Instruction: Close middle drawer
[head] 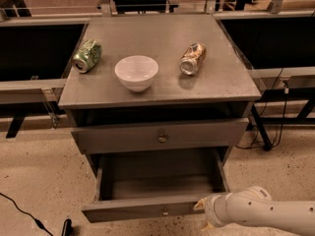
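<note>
While the middle drawer [142,208] hangs open, bare inside, the gripper [202,215], fingers [199,205] spread, sits by its front.

The floor [34,176] was pale with small dark specks. A black wire [22,211] lay on it at the left. A grey table [162,33] stood in the middle, with long benches [29,85] on both sides. The gripper [202,214] was low at the right.
</note>
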Robot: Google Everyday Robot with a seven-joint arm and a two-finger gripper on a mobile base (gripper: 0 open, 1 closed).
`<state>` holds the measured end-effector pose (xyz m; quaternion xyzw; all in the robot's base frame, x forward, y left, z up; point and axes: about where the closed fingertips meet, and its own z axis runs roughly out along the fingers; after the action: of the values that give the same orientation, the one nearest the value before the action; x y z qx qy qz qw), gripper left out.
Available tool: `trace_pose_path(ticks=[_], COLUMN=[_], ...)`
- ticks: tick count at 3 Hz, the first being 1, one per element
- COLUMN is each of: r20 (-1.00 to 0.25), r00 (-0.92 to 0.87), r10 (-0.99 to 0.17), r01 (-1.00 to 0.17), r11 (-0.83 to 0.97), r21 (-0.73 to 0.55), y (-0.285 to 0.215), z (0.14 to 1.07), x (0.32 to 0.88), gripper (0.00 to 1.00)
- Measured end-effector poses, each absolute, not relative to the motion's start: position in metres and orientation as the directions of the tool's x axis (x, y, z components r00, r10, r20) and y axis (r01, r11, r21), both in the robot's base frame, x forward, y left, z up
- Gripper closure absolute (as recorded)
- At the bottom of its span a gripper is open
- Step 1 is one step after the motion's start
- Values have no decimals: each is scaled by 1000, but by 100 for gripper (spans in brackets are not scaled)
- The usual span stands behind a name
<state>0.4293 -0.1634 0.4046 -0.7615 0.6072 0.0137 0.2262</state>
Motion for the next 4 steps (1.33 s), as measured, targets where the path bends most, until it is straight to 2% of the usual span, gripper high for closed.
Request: trace_pose_path(ticks=[1,2,3,4], r20=[-296,-297,-300,-299], r00=[262,252,248,208], r10=[-919,-921,-921,-931], r01=[-931,-935,-935,-932], r11=[-160,-152,-147,-96], r21=[-328,-322,-323,-350], y=[-160,-161,-160,-171], z=[405,402,400,399], x=[416,416,415,440], gripper=[0,1,23,46])
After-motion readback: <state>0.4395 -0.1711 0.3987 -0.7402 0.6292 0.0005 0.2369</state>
